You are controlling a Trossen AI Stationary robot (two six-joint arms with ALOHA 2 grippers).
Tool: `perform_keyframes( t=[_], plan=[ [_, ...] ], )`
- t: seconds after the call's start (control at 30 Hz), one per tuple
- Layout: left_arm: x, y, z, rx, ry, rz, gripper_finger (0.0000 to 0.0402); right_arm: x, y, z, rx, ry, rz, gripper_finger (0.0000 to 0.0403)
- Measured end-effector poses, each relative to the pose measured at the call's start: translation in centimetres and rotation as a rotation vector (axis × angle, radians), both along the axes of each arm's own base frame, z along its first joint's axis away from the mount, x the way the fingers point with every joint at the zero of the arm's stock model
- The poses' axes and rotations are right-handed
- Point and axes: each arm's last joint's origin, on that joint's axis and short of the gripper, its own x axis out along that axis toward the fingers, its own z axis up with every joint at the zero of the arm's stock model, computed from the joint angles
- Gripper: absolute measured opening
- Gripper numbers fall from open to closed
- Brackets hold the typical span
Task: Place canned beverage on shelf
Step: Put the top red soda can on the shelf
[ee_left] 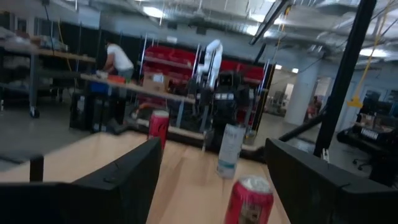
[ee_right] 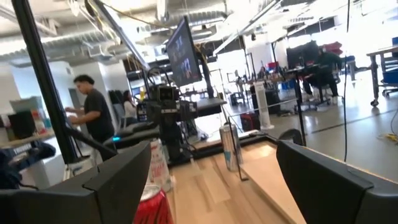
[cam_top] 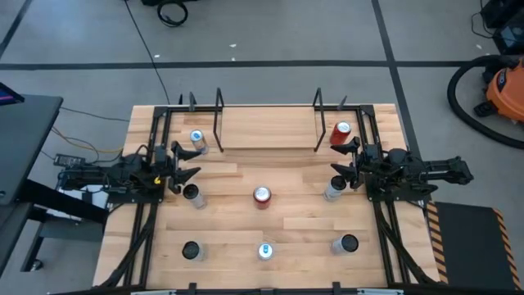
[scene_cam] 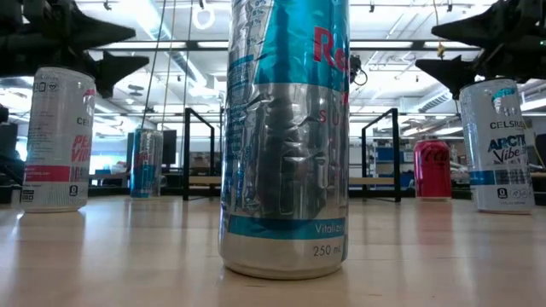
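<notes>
Surface: eight cans standing; shelf lying bare at the far edge. Both hands hovering released: left hand over white can, right hand over silver can. Advice: descending straight, gripping mid-body.

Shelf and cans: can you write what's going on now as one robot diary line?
shelf: no can on board | left gripper: open, empty, above table | right gripper: open, empty | red can: mid-table

Around you, a grey floor crossed by dark lines, an orange vacuum at one corner, red shelving and ceiling lights beyond
</notes>
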Motion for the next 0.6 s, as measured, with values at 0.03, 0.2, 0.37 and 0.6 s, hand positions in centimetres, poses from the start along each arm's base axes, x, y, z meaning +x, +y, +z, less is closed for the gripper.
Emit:
perform_keyframes(
  t=[0.03, 0.2, 0.37, 0.6],
  plan=[
    [-0.01, 0.0, 0.07, 0.004, -0.007, 0.001, 0.0288, 0.0, 0.0, -0.02, -0.005, 0.003, -0.002, 0.0358],
    [-0.12, 0.0, 0.45, 0.005, -0.047, 0.002, 0.0288, -0.01, -0.13, -0.09, -0.046, 0.021, -0.057, 0.0358],
    [-0.03, 0.0, 0.14, 0.01, -0.013, 0.003, 0.0288, -0.11, -0.48, -0.09, -0.038, 0.03, -0.184, 0.0358],
    [0.01, 0.0, -0.01, -0.005, 0.0, -0.001, 0.0288, -0.26, -0.82, -0.13, -0.007, 0.037, -0.311, 0.0358]
  ],
)
